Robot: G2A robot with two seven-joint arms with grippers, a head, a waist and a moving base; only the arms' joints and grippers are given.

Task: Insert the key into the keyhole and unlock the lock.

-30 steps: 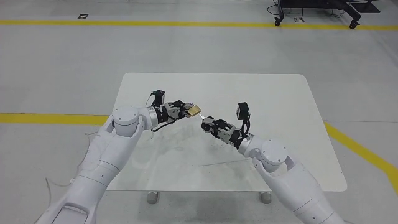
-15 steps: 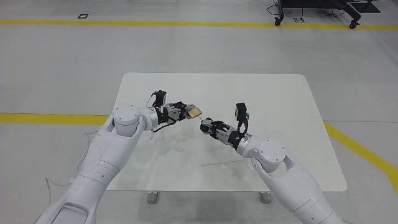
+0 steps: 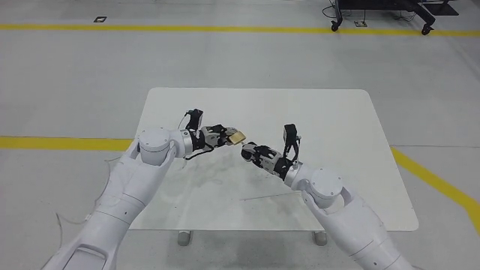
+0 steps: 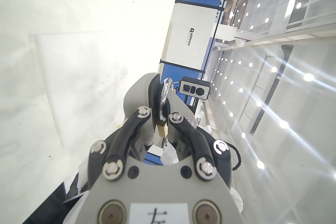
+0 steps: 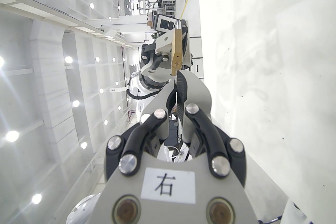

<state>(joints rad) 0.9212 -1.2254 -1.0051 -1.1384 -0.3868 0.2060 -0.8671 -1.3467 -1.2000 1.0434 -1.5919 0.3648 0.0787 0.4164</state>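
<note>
1. Top view: I see both arms bent inward over the white table [image 3: 337,120]. Their tips meet a little left of the table's middle.
2. The left gripper [image 3: 226,134] comes in from the left. It is clamped on a small brass padlock [image 3: 235,136], which sticks out past its fingertips toward the other arm.
3. The right gripper [image 3: 247,150] comes in from the near right. Its tip sits just beside the padlock's free end, so close that I cannot tell from above whether they touch.
4. In the right wrist view, the right gripper [image 5: 179,78] has its fingers pressed together. Anything pinched between the black pads [image 5: 181,93] is too thin for me to tell.
5. The same view shows the padlock [image 5: 176,49] edge-on as a narrow brass bar. One end meets the right fingertips, and the silvery shackle end [image 5: 179,24] is back at the left gripper.
6. In the left wrist view, the left gripper [image 4: 164,104] has its fingers closed tight on metal. A bit of the brass padlock [image 4: 162,130] shows between them.
7. A silvery piece [image 4: 166,89] sits farther out at the tips, and I cannot tell which part it is.
8. Both wrist views show the padlock held up off the table.
9. A yellow line [image 3: 225,28] crosses the grey floor beyond the table.
</note>
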